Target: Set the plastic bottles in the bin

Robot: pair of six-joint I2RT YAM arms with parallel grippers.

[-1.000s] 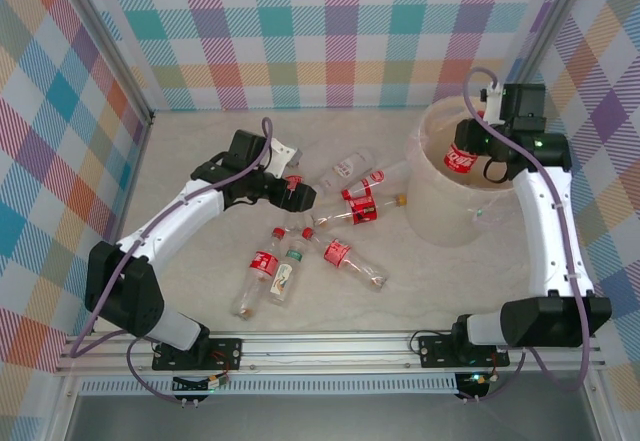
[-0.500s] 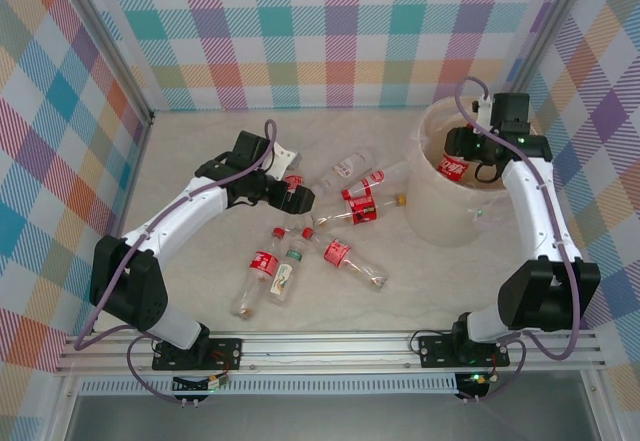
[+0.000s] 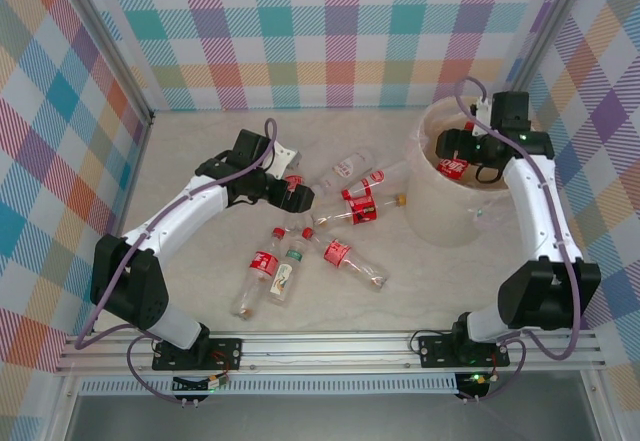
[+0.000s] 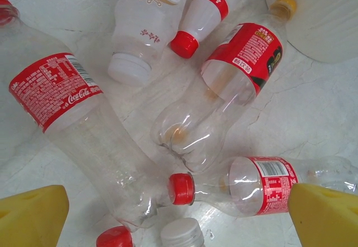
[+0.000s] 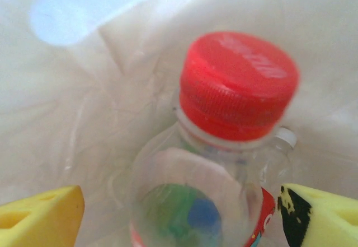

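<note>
Right wrist view: a clear bottle, red cap toward the lens and red label at its lower edge, sits inside the bin, with pale wall all around it. The right jaws are released. Their yellow pads stand on either side of the bottle. The pad on the picture's left is clear of it, with bin wall showing between. Contact at the other pad cannot be told.

Top external view: the bottle lies within the bin's rim, at the far right of the counter. The right arm reaches over that rim.

Outside the bin, loose bottles lie on their sides mid-counter, between the bin and the left arm.

Left wrist view: the left jaws hang spread wide above this cluster, gripping nothing. Below them:
- a Coca-Cola bottle, at the left
- a white-capped bottle, at the top
- an orange-capped bottle, its cap just beside the bin wall
- a red-capped bottle, lowest, lying crosswise
</note>
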